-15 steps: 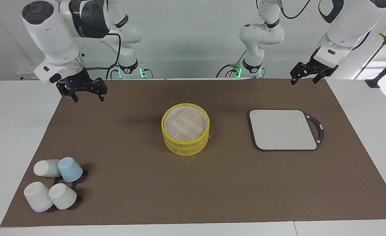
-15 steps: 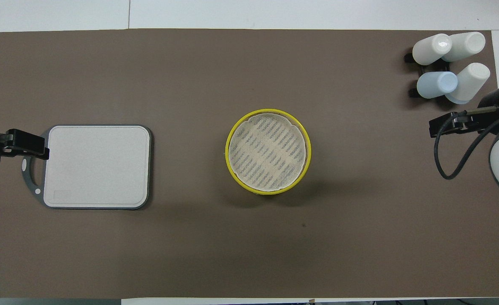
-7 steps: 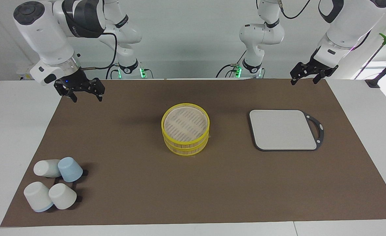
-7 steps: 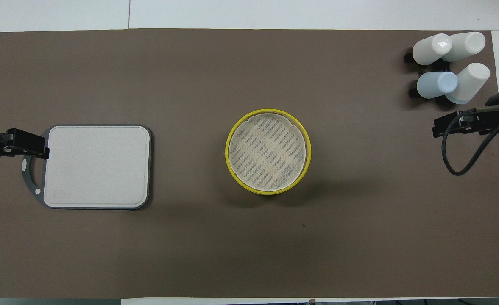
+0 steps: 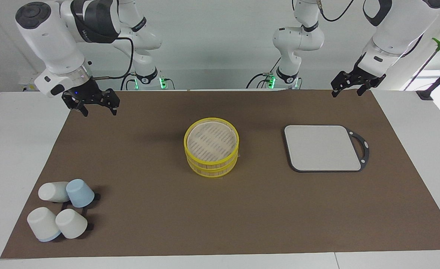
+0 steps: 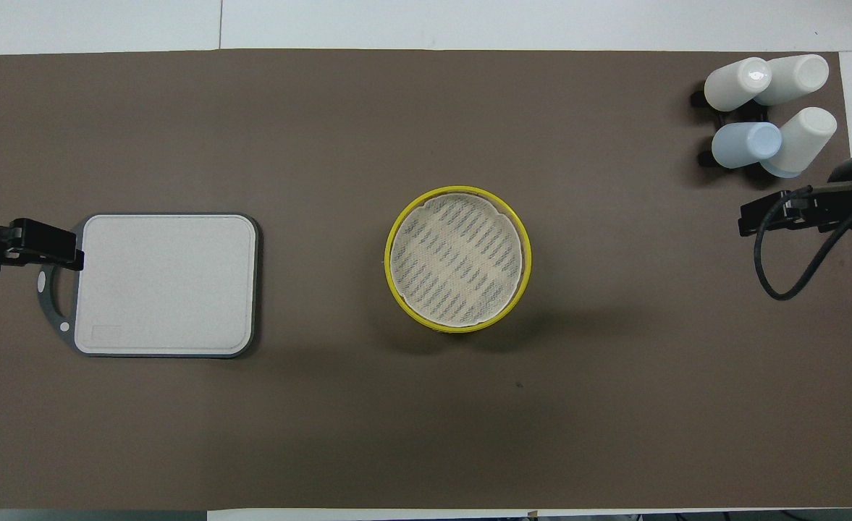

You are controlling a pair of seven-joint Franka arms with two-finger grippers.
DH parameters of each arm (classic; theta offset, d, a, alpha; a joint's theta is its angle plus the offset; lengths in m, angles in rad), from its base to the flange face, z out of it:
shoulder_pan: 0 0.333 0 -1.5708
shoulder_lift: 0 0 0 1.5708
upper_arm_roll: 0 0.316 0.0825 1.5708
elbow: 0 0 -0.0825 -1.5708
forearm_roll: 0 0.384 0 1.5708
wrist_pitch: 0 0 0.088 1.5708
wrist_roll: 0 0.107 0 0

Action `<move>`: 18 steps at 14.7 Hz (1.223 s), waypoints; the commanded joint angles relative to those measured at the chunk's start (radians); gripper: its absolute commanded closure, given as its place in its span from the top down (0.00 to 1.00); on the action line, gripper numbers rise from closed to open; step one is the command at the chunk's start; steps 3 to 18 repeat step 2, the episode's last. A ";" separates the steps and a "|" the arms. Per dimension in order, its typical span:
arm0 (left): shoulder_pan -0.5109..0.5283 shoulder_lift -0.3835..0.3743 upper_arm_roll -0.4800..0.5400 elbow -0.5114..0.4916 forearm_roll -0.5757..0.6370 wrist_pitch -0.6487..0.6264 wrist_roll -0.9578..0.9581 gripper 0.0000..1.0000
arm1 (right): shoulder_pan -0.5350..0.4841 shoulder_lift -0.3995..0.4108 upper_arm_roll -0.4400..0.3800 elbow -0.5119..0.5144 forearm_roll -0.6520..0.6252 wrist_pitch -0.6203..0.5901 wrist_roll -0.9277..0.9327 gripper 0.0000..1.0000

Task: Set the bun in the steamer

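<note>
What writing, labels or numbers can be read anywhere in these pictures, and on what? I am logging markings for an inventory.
None can be read for certain.
Right arm: pale lettering on its dark upper cover, too small to read.
Board: a faint rectangular mark in one corner, no legible text.
Steamer: no writing.
Cups: no writing.
Left pincer and right pincer: no labels seen.

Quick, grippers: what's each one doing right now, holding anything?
Left gripper: open, empty, up over the mat's edge nearest the robots.
Right gripper: open, empty, over the mat's corner at its own end.
</note>
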 commanded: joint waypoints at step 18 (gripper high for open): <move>0.006 -0.022 -0.004 -0.025 0.016 0.014 0.010 1.00 | -0.015 0.004 0.006 0.013 0.022 -0.017 -0.002 1.00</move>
